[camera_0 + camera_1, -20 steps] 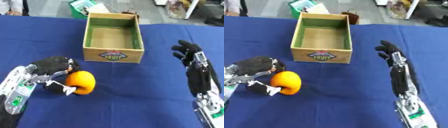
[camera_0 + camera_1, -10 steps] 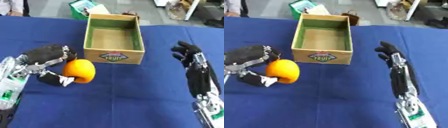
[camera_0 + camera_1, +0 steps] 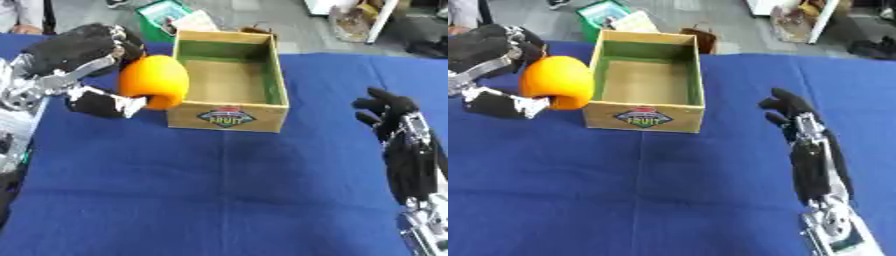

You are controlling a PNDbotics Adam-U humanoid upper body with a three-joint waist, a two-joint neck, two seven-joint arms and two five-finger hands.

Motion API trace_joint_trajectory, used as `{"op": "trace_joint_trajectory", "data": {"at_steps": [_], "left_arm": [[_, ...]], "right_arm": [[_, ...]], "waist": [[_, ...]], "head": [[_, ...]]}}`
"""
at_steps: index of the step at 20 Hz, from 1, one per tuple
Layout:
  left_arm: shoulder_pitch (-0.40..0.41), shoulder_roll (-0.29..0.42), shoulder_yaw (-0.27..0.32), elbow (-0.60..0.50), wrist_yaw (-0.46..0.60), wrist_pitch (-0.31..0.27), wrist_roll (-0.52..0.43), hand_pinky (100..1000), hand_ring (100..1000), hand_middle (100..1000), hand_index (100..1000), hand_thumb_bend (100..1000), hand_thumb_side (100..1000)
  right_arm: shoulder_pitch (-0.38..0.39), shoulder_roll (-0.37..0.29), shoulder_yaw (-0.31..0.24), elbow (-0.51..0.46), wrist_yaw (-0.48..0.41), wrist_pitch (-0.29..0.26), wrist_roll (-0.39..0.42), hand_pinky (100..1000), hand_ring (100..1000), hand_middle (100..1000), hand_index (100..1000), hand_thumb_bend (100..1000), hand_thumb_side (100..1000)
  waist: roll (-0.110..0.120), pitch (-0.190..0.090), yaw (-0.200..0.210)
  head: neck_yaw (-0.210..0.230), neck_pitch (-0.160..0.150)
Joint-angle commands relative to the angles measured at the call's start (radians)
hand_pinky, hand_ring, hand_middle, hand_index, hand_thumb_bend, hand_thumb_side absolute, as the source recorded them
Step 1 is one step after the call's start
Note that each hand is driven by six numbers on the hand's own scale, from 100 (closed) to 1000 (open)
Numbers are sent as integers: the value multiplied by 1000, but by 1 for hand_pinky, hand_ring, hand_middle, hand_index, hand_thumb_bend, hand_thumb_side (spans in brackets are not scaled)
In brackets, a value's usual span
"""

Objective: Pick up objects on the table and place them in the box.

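Observation:
An orange (image 3: 155, 81) hangs in the air just left of the cardboard fruit box (image 3: 229, 119), level with its left wall. My left hand (image 3: 77, 50) is shut on the orange, black fingers above it and the thumb beneath. The box is open at the top with green inner walls and a bare brown floor; nothing shows inside it. My right hand (image 3: 392, 120) stands to the right of the box over the blue cloth, fingers relaxed and holding nothing.
A blue cloth (image 3: 219, 190) covers the table. Beyond the far edge lie a green package (image 3: 164, 13) and other clutter on the floor. A person's sleeve shows at the top left corner.
My left hand has lifted the orange off the cloth and carried it up and toward the box's left wall. The right hand has stayed where it was.

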Motion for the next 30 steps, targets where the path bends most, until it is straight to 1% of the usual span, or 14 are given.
{"op": "trace_joint_trajectory", "data": {"at_steps": [1, 4, 7, 10, 12, 14, 16, 18, 19, 22, 24, 27, 30], "left_arm": [[-56, 28, 43, 37, -51, 22, 91, 299, 397, 390, 538, 100, 296], [-96, 21, 62, 105, -109, 28, 195, 300, 395, 381, 531, 100, 306], [-124, 14, 80, 182, -163, 10, 288, 329, 394, 377, 534, 100, 310], [-146, 20, 108, 271, -174, -31, 341, 339, 398, 377, 532, 100, 319], [-171, 19, 133, 330, -193, -56, 375, 339, 399, 377, 530, 100, 324], [-200, 8, 163, 384, -243, -66, 413, 339, 399, 376, 527, 100, 328], [-220, -5, 187, 437, -291, -71, 444, 338, 397, 374, 527, 100, 322], [-234, -20, 204, 498, -338, -68, 460, 339, 398, 381, 530, 100, 316], [-240, -27, 212, 526, -366, -64, 469, 338, 397, 381, 530, 100, 315], [-248, -44, 235, 593, -449, -39, 504, 335, 395, 381, 530, 100, 308], [-249, -51, 246, 633, -498, -21, 519, 337, 395, 383, 531, 100, 302], [-250, -57, 257, 678, -554, -3, 527, 339, 396, 386, 533, 100, 297], [-254, -66, 258, 691, -573, -12, 540, 339, 396, 385, 533, 100, 298]], "right_arm": [[-17, -13, 3, -20, -13, -6, 8, 872, 897, 686, 863, 100, 1000], [-26, -14, 8, -20, -17, -6, 15, 872, 898, 686, 863, 100, 1000], [-46, -12, 20, -20, -25, -8, 28, 872, 898, 686, 863, 100, 1000], [-77, -6, 38, -20, -44, -10, 46, 871, 897, 686, 862, 100, 1000], [-98, 4, 53, -20, -60, -9, 63, 871, 897, 686, 863, 100, 1000], [-114, 14, 68, -20, -73, -6, 81, 871, 898, 686, 862, 100, 1000], [-122, 17, 75, -20, -79, -3, 92, 871, 898, 686, 862, 100, 1000], [-125, 15, 80, -20, -80, 0, 99, 871, 898, 686, 862, 100, 1000], [-129, 16, 83, -20, -81, 0, 102, 871, 898, 686, 862, 100, 1000], [-140, 24, 93, -20, -90, 2, 112, 871, 899, 686, 863, 100, 1000], [-147, 31, 100, -20, -96, 4, 120, 871, 899, 686, 863, 100, 1000], [-152, 40, 104, -20, -103, 6, 126, 872, 899, 685, 863, 100, 1000], [-156, 46, 109, -20, -107, 9, 131, 872, 900, 685, 863, 100, 1000]], "waist": [[6, -11, -15], [11, -2, -41], [16, 3, -77], [22, 8, -119], [22, 11, -144], [19, 15, -169], [18, 18, -186], [21, 20, -196], [22, 21, -202], [20, 25, -224], [19, 27, -239], [17, 31, -256], [16, 35, -268]], "head": [[21, -25], [36, -31], [59, -35], [86, -39], [112, -43], [138, -47], [151, -47], [163, -45], [176, -47], [212, -54], [229, -56], [236, -58], [238, -62]]}}
